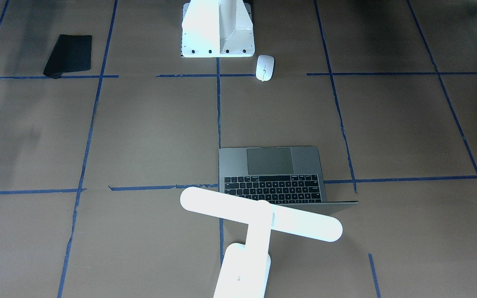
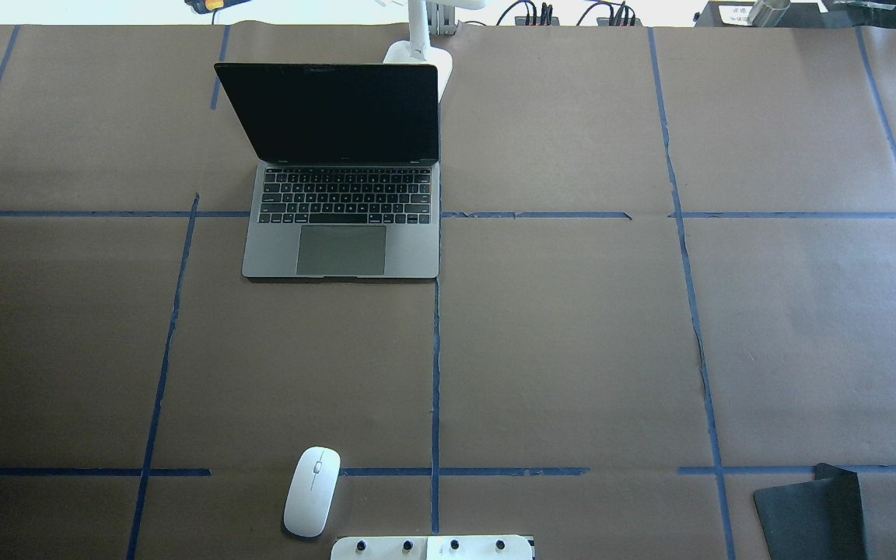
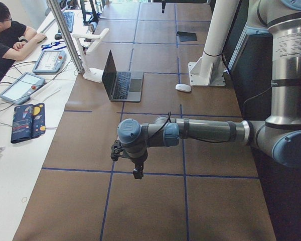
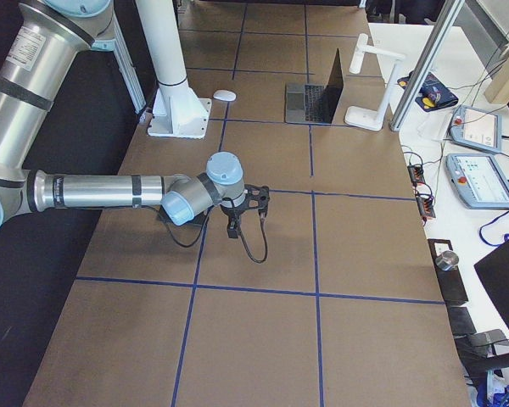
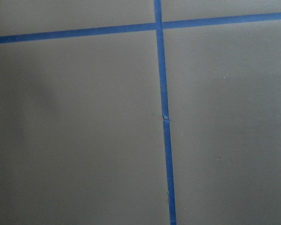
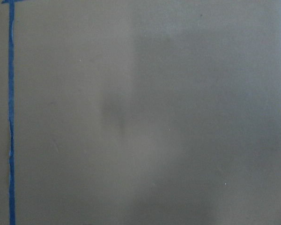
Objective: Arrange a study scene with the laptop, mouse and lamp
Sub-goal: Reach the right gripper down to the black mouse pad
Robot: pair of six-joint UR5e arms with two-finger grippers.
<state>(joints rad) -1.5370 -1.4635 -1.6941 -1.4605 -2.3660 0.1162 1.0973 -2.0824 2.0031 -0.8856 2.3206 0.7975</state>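
Both arms reach level over the tabletop, left gripper and right gripper pointing down; cannot tell fingers' state

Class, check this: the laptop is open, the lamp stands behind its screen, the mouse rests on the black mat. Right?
Not quite: the overhead view shows the mouse on the bare table beside the white pedestal, far from the black mat.
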